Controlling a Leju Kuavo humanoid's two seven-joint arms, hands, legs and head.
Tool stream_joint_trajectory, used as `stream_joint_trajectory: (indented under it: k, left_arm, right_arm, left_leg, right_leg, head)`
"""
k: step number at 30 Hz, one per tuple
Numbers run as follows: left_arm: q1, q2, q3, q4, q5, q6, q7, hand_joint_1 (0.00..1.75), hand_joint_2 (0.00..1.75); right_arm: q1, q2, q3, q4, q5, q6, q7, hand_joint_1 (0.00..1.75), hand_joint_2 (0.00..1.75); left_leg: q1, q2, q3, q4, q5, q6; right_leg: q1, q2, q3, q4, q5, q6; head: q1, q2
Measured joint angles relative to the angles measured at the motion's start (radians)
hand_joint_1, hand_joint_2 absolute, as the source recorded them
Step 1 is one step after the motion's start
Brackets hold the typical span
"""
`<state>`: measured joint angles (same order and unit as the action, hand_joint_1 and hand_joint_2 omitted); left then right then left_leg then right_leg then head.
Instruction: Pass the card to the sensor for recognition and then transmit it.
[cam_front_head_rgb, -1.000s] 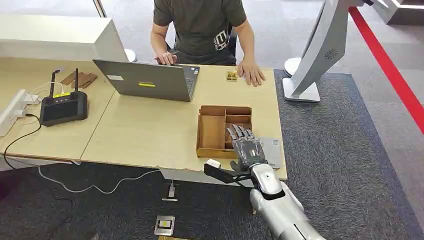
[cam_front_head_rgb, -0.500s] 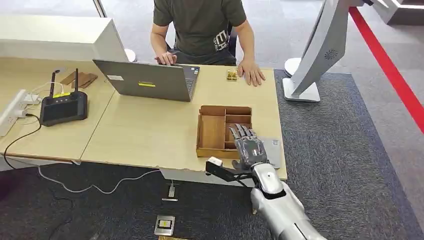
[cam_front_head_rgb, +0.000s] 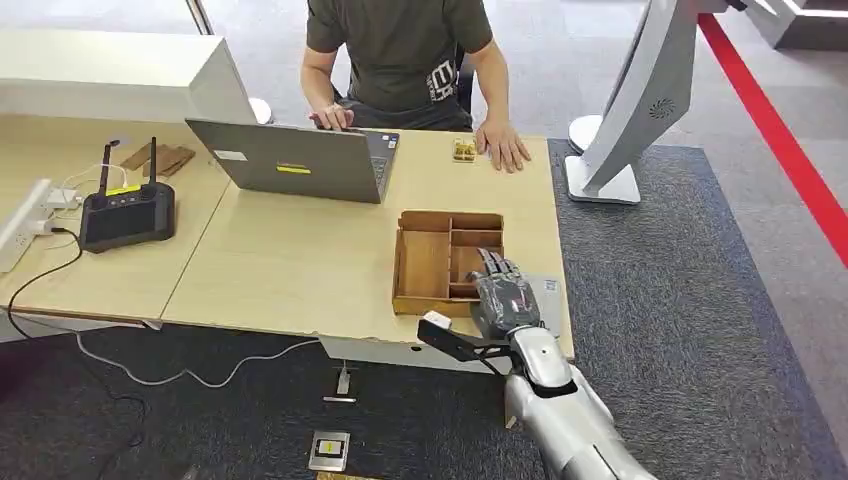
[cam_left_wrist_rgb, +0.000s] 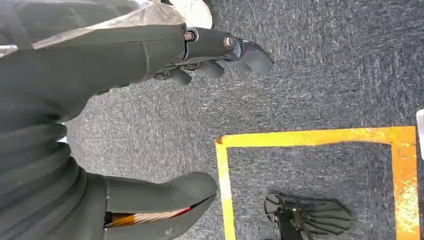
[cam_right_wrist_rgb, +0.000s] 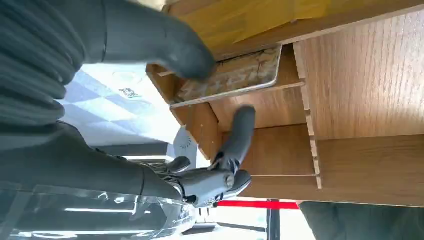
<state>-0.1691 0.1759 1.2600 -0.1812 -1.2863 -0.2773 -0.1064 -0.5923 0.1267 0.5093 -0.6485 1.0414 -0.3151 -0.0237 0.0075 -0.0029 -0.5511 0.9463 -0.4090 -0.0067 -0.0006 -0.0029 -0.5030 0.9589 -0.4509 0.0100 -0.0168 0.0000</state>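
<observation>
A wooden divided box (cam_front_head_rgb: 425, 262) stands near the table's front right edge. My right hand (cam_front_head_rgb: 503, 298) reaches down into its near right compartments. In the right wrist view my thumb (cam_right_wrist_rgb: 185, 47) rests on a patterned card (cam_right_wrist_rgb: 230, 77) that leans in one compartment of the box (cam_right_wrist_rgb: 360, 90), while a finger (cam_right_wrist_rgb: 239, 132) stretches out beside it, apart from the card. The flat grey sensor pad (cam_front_head_rgb: 547, 300) lies just right of the box, partly under my hand. My left hand (cam_left_wrist_rgb: 100, 55) hangs over the carpet, fingers and thumb apart, holding nothing.
A person (cam_front_head_rgb: 400, 50) sits at the far side with one hand on an open laptop (cam_front_head_rgb: 290, 160) and the other hand (cam_front_head_rgb: 503, 148) flat on the table beside a small yellow item (cam_front_head_rgb: 463, 150). A black controller (cam_front_head_rgb: 127, 215) sits far left. A white stand (cam_front_head_rgb: 630, 110) rises at right.
My right hand has moved slightly to the right and dropped lower into the box's near right corner. The person and the things on the table have not moved.
</observation>
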Motion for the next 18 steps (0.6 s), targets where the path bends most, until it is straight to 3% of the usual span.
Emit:
stream_joint_trajectory:
  k: [18]
  left_arm:
    - [0.0, 0.0, 0.0, 0.0, -0.01, -0.008, -0.008, 0.0, 1.75]
  right_arm:
    - [-0.006, 0.013, -0.001, -0.001, -0.016, -0.008, -0.009, 1.75, 1.75]
  left_leg:
    - [0.0, 0.0, 0.0, 0.0, 0.0, 0.0]
  right_leg:
    - [0.0, 0.0, 0.0, 0.0, 0.0, 0.0]
  head:
    - [0.0, 0.0]
